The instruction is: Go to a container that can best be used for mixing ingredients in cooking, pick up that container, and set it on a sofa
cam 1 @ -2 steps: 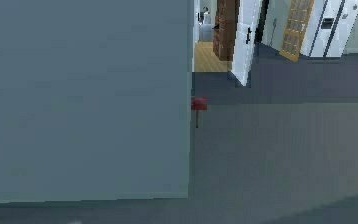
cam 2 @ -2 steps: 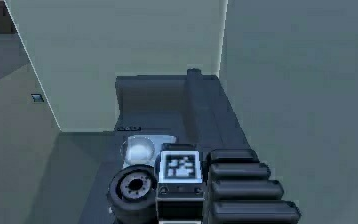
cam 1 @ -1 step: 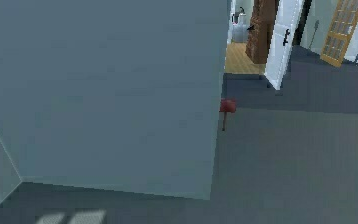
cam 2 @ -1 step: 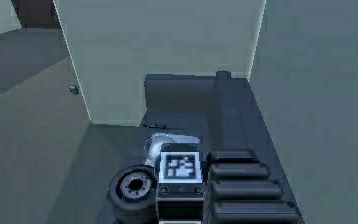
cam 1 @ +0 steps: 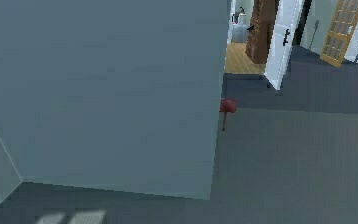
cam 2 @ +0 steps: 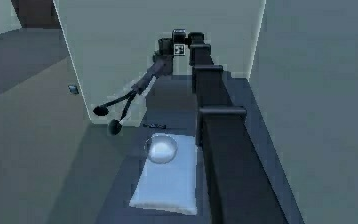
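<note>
The jaws hold nothing, with bare wall behind them; a pale round bowl [cam 2: 163,150] rests on a white cushion [cam 2: 169,192] nearby.

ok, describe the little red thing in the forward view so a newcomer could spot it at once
Start from the grey-blue wall across the forward view's left and middle. At that wall's right edge, against the dark grey floor, is the red thing: a small round red blob on a thin dark stem. Nothing else nearby is red; the white door stands farther back.
</note>
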Controlling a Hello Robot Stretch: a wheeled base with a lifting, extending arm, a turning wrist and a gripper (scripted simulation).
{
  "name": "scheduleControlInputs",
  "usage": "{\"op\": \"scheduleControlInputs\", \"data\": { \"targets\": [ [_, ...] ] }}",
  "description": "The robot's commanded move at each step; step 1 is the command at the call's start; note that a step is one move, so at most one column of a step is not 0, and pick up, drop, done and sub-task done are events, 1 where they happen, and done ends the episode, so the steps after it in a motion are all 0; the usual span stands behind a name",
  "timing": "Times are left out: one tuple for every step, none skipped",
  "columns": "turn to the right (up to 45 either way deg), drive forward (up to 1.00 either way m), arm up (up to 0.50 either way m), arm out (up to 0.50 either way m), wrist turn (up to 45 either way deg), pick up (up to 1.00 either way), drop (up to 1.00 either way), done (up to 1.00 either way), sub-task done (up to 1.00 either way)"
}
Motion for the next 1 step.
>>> {"op": "scheduleControlInputs", "data": {
  "targets": [
    [0.0, 0.0, 0.0, 0.0, 45.0, 0.0, 0.0, 0.0, 0.0]
  ]
}}
